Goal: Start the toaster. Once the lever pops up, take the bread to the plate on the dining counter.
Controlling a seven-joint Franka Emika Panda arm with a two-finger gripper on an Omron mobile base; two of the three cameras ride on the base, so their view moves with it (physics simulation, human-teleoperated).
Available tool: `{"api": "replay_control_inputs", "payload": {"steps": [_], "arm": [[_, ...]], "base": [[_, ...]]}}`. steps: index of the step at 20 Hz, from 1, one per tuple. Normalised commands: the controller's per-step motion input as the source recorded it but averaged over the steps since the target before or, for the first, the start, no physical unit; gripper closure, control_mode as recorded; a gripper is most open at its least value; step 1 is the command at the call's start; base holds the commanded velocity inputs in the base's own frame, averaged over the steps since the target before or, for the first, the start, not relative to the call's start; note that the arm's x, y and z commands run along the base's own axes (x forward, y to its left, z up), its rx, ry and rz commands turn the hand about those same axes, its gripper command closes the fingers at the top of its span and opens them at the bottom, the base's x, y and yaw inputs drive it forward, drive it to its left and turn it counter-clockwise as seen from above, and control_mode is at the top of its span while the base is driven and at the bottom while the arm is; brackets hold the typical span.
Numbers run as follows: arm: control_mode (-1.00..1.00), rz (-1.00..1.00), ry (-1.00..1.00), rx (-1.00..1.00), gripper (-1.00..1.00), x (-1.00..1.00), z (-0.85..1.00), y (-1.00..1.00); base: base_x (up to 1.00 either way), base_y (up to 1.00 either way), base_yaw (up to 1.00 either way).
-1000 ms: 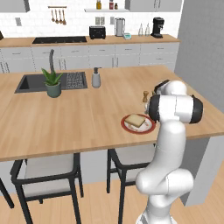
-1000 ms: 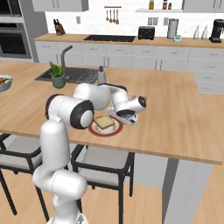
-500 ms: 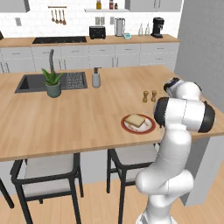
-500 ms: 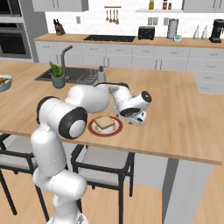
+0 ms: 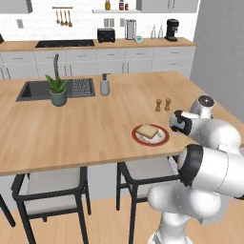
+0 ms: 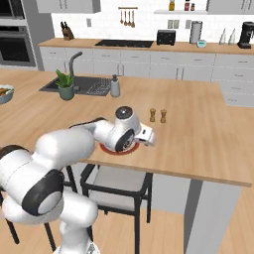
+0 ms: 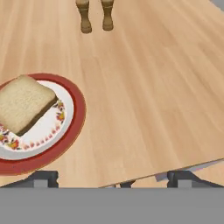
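The bread (image 7: 24, 103), a tan slice with a dark crust, lies flat on the red-rimmed plate (image 7: 74, 118) on the light-wood dining counter (image 7: 148, 87). My gripper (image 7: 113, 181) is open and empty. It hangs well above the counter's near edge, just right of the plate, and touches neither plate nor bread. From the base I see the bread (image 5: 147, 131) on the plate (image 5: 162, 141), with the gripper (image 5: 172, 125) beside it. From the other side, my arm hides most of the plate (image 6: 113, 151) behind the gripper (image 6: 149, 139). The black toaster (image 5: 106, 35) stands on the far back worktop.
Two small brown shakers (image 5: 162, 105) stand just beyond the plate. Farther left on the counter are a sink (image 5: 33, 90), a potted plant (image 5: 58, 90) and a soap dispenser (image 5: 105, 86). Dark-framed chairs (image 5: 52, 186) are tucked under the near edge. A bowl (image 6: 4, 93) sits at the far left.
The hand has drawn back from above the plate, moving right and up toward the counter's near edge. The bread stays on the plate. The jaws remain open.
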Motion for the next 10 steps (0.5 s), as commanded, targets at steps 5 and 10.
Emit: {"api": "replay_control_inputs", "payload": {"steps": [5, 10], "arm": [[-1.00, -0.20, -0.06, -0.28, -1.00, -1.00, 0.30, 0.34], [-1.00, -0.09, -0.02, -0.10, -1.00, -1.00, 0.47, 0.42]], "base": [[0.00, 0.00, 0.00], [0.00, 0.00, 0.00]]}}
